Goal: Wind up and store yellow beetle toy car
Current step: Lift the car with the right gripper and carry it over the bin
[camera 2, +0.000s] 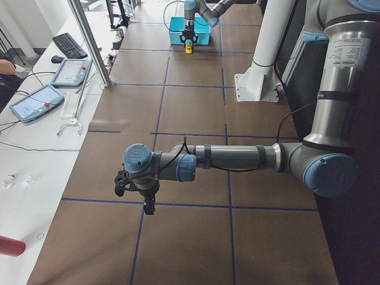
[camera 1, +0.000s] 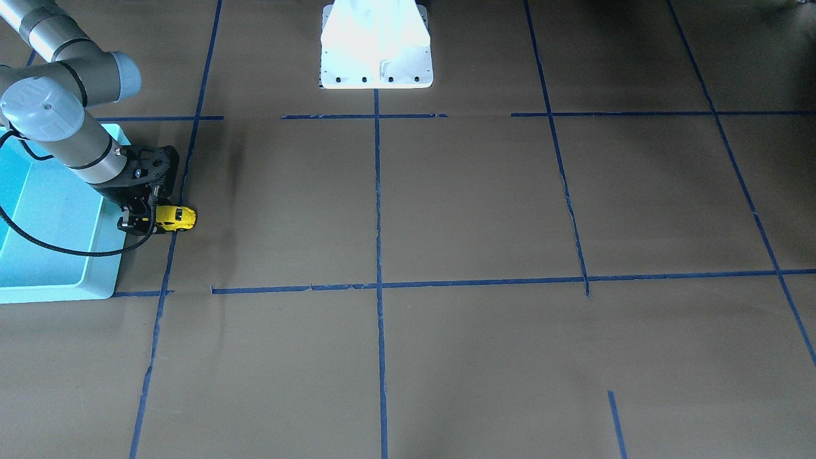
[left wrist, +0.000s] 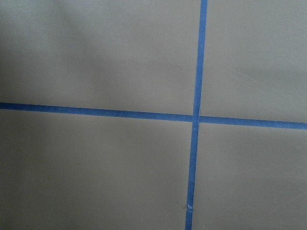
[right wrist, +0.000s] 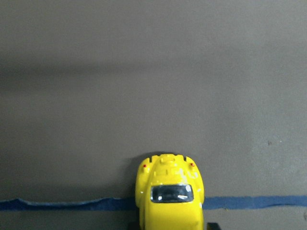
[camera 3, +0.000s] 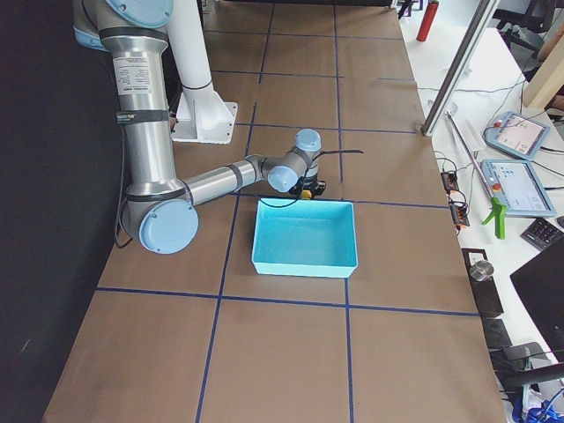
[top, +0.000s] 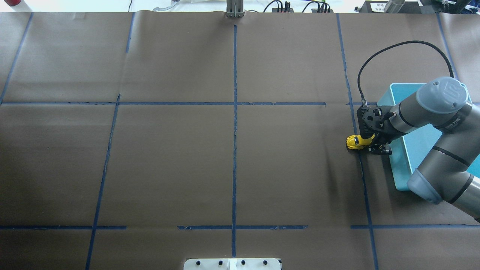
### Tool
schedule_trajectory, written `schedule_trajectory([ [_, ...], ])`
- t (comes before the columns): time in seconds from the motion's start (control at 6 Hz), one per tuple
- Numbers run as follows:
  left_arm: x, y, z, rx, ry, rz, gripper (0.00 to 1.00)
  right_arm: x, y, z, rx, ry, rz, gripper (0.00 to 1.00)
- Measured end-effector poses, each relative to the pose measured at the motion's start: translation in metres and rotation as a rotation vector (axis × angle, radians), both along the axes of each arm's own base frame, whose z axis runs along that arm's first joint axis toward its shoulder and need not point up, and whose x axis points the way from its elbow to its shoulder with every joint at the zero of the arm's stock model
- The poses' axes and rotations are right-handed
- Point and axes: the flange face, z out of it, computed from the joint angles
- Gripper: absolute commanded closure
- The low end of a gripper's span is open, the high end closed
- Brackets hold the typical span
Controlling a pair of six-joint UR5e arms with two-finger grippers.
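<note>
Across the table, in the front-facing view, the car (camera 1: 176, 218) lies on a tape line (camera 1: 167, 268) just beside the bin (camera 1: 102, 280). Its long axis runs straight out from the right hand (camera 1: 150, 220), away from the bin. Overhead shows the same, and the arm's cap (top: 444, 90) bears what reads as a UR mark. From the left end, the left hand (camera 2: 146, 205) hangs well apart; its state cannot be told. At the right wrist, the car sits centred at the bottom edge, the hand at its near end, though whether it is clamped there yet cannot be told. No writing shows on it.
</note>
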Motion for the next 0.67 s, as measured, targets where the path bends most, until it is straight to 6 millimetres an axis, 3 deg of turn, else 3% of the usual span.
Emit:
schedule_trajectory([
  [0.33,0.0,-0.001,-0.001,0.005,-0.004,0.0,0.0,0.018,-0.016,-0.014,-0.01,-0.019,0.039,1.0],
  [0.5,0.0,0.0,-0.001,0.006,-0.005,0.0,0.0,0.037,-0.031,-0.043,-0.027,-0.042,0.065,1.0],
  [0.67,-0.001,0.0,-0.002,0.006,-0.005,-0.001,0.0,0.058,-0.031,-0.084,-0.045,-0.059,0.078,1.0],
])
